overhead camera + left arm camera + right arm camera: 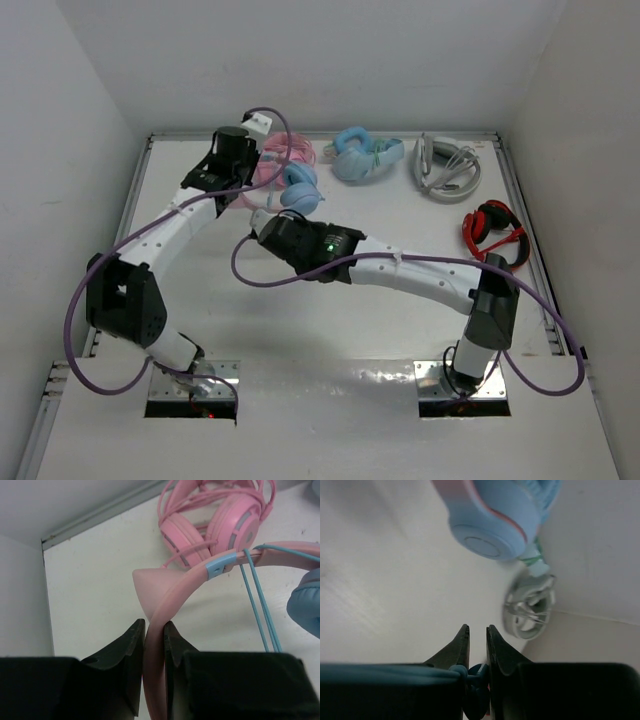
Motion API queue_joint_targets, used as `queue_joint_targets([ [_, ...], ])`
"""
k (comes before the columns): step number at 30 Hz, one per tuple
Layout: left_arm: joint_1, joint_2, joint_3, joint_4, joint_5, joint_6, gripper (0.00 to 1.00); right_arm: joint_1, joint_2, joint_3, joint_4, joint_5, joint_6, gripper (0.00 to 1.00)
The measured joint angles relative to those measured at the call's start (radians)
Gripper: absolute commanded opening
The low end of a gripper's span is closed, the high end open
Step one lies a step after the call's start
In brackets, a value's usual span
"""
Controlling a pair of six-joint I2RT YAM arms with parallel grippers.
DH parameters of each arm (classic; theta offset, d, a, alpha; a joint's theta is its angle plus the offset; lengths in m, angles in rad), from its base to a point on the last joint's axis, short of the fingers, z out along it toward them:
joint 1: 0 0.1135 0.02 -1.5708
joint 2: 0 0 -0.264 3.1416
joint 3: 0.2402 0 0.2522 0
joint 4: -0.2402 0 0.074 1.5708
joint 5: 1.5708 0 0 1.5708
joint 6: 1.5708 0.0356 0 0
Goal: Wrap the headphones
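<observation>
Blue ear cup [306,602] half beyond the frame edge; grey headphones [529,607] a blur.

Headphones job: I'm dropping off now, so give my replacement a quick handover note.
Left gripper: shut on the headphones at the pink headband, beside a cat ear, far left of the table.
Right gripper: nearly closed, apparently pinching the cable; ear cup just ahead.
Done: cable strands cross the headband.
Left: wind the remaining cable, then release.
</observation>
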Motion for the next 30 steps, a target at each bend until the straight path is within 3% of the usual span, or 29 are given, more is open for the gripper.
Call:
queue_joint_targets([
  [6, -0.002, -0.022, 0.0, 0.065, 0.01, 0.0, 0.0, -0.045, 0.004, 0.076, 0.087, 0.212, -0.234, 0.0],
  [9, -0.018, -0.023, 0.0, 0.058, 0.022, 0.002, 0.0, -0.056, 0.014, 0.099, 0.222, 0.273, -0.373, 0.0],
  [16, -0.048, -0.047, -0.037, -0.037, 0.179, 0.023, 0.0, -0.154, 0.018, 0.093, 0.564, 0.244, -0.624, 0.0],
  [21, -0.123, -0.122, -0.117, -0.074, 0.247, 0.042, 0.0, -0.294, 0.021, 0.092, 0.589, 0.108, -0.579, 0.0],
  [30, -0.186, -0.171, -0.15, -0.062, 0.266, 0.05, 0.0, -0.365, -0.039, 0.083, 0.475, -0.164, -0.355, 0.0],
])
